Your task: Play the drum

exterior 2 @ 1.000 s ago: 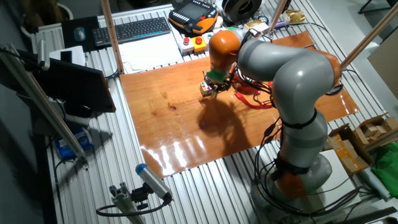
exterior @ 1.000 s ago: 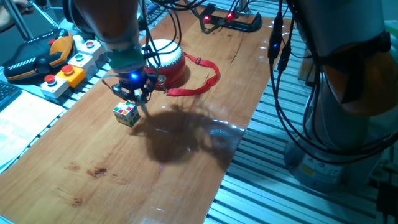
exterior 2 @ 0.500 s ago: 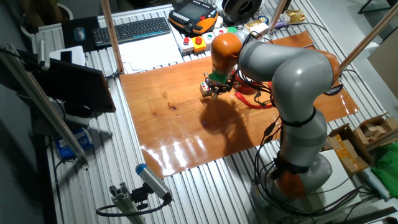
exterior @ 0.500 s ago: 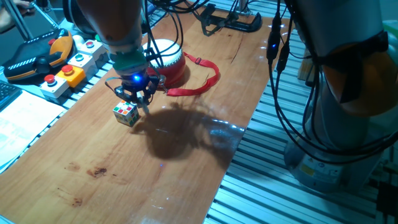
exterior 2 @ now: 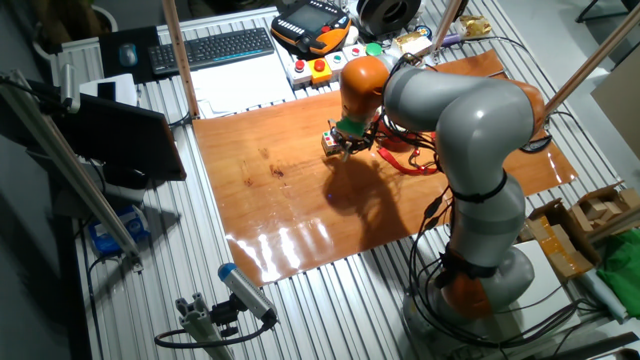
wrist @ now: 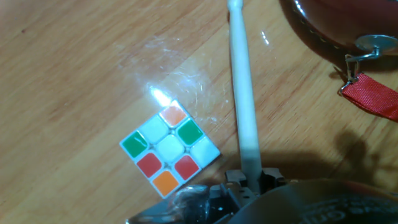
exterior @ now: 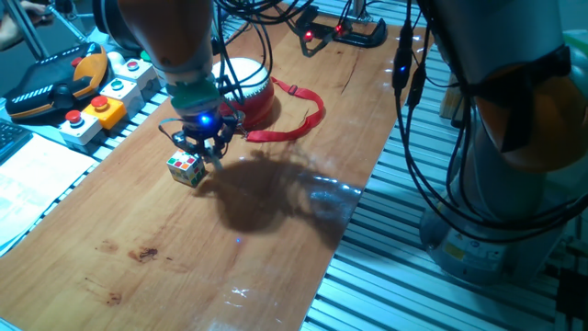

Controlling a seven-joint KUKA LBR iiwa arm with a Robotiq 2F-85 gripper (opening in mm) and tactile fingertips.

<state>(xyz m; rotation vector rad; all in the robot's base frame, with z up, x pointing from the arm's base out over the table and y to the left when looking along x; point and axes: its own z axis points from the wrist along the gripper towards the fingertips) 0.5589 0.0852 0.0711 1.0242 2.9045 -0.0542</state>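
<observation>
Hand view shows white stick [wrist: 242, 106] beside cube [wrist: 169, 149].

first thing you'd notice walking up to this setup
The big grey and orange arm bends over the wooden table, its hand low beside a small multicoloured cube. The hand view shows a white stick held in the hand, reaching out over the wood. Just behind sits the red drum with its white skin, its red strap looping out on the table.

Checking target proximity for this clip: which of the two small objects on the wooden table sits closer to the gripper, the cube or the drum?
The multicoloured cube, just beside the gripper. The red drum sits farther back.
</observation>
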